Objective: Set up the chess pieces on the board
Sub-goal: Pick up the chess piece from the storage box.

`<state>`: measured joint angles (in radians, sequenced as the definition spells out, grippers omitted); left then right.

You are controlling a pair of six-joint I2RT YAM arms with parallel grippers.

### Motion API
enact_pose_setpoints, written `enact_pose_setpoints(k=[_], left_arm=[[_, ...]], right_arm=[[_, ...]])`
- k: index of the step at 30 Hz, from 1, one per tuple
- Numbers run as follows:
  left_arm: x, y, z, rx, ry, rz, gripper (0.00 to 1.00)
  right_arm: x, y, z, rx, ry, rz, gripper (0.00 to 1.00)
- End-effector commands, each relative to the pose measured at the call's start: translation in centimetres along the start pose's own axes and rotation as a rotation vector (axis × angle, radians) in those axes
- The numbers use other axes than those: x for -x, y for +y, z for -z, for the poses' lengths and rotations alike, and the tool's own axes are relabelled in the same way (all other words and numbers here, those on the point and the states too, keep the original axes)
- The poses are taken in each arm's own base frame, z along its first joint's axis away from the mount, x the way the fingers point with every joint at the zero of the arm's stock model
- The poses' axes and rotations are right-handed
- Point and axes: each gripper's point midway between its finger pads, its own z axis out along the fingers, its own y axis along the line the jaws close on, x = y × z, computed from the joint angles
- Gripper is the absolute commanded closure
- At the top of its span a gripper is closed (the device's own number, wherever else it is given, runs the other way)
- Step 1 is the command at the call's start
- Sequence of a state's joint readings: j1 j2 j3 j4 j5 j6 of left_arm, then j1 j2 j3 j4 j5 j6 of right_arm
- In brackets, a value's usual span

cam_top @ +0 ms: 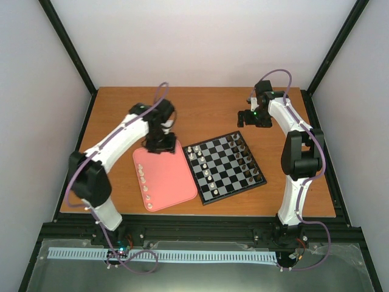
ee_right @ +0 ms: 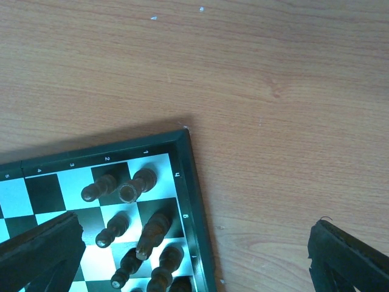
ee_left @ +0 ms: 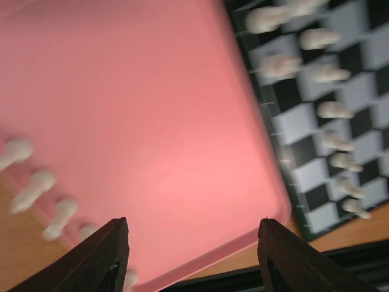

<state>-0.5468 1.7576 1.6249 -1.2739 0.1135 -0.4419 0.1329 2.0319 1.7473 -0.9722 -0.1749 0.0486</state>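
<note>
The board [cam_top: 226, 167] lies mid-table with cream chess pieces [cam_top: 199, 163] along its left side and dark pieces along its right. More cream pieces [cam_top: 144, 184] stand in a row on the pink tray [cam_top: 167, 176]. My left gripper [cam_top: 159, 146] hovers over the tray's far edge, open and empty; in its wrist view [ee_left: 193, 243] the tray [ee_left: 140, 121] fills the frame, with cream pieces [ee_left: 33, 188] at left and the board's pieces [ee_left: 331, 109] at right. My right gripper [cam_top: 254, 118] is open and empty beyond the board's far right corner [ee_right: 185, 137].
Dark brown pieces [ee_right: 137, 185] stand in the board's far right corner in the right wrist view. Bare wooden table [ee_right: 273, 91] lies beyond the board. Black frame posts and white walls enclose the table.
</note>
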Motion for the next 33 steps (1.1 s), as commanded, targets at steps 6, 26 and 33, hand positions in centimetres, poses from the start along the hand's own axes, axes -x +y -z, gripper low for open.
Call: enact_pose_setpoints(k=[6, 26, 33], left_arm=[[-3.7, 13.7, -1.4, 0.056, -0.025, 0.436, 0.43], [-3.6, 16.2, -7.9, 0.032, 0.1, 0.486, 0.62], [-3.2, 16.4, -8.9, 0.035, 0.116, 0.488, 0.73]], right_arm=[[-0.5, -0.2, 0.1, 0.011, 0.003, -0.006, 0.0], [-1.0, -0.4, 0.1, 0.0, 0.009, -0.002, 0.0], [-0.9, -0.5, -0.1, -0.003, 0.012, -0.003, 0.0]])
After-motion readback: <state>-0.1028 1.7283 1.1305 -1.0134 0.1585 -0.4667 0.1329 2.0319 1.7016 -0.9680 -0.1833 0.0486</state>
